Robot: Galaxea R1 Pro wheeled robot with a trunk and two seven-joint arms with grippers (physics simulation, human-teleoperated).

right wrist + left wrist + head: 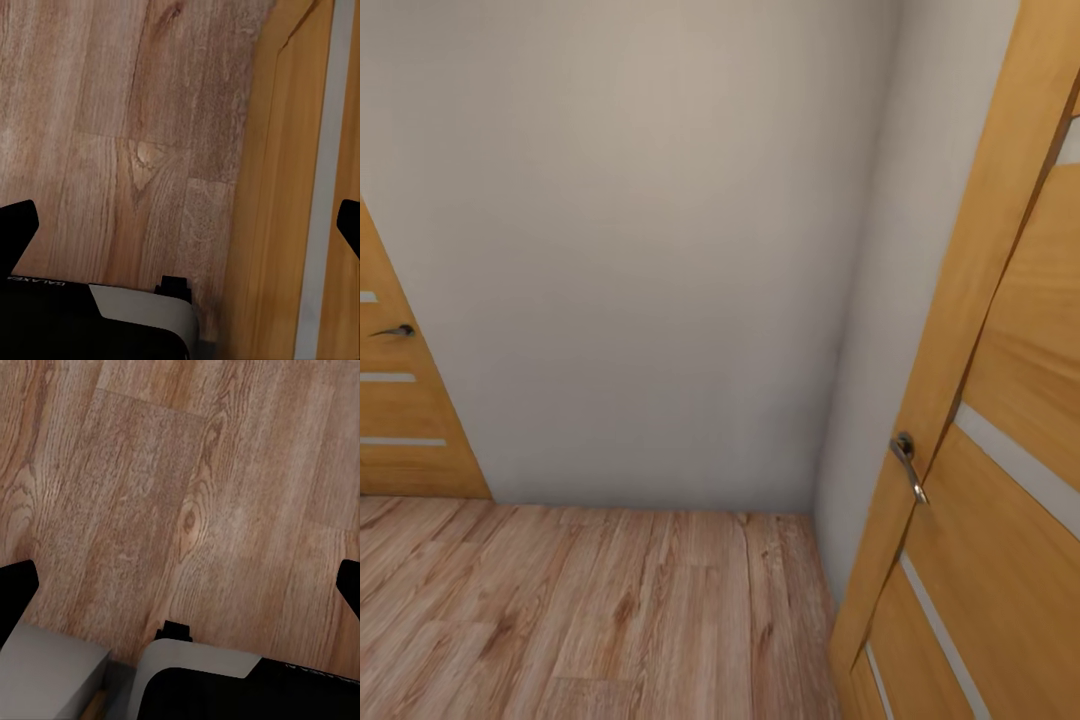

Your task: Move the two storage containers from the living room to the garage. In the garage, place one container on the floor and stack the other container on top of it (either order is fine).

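Note:
The storage containers are out of view, and so is the garage. In the left wrist view my left gripper point(180, 581) stands open, its black fingertips point(16, 585) far apart at the picture's two sides, nothing between them, over light wood plank flooring point(180, 495). My right gripper point(180, 221) is open in the same way over the planks point(112, 135), with an orange wooden door point(300, 187) close beside it. Nothing is held.
The head view faces a bare grey-white wall corner point(660, 250) above wood planks point(590, 610). A closed orange door point(1000, 450) with a metal handle point(908, 462) stands close at the right. Another orange door point(400, 400) with a dark handle point(395, 330) is at the left. Robot body parts point(202, 682) show below the left gripper.

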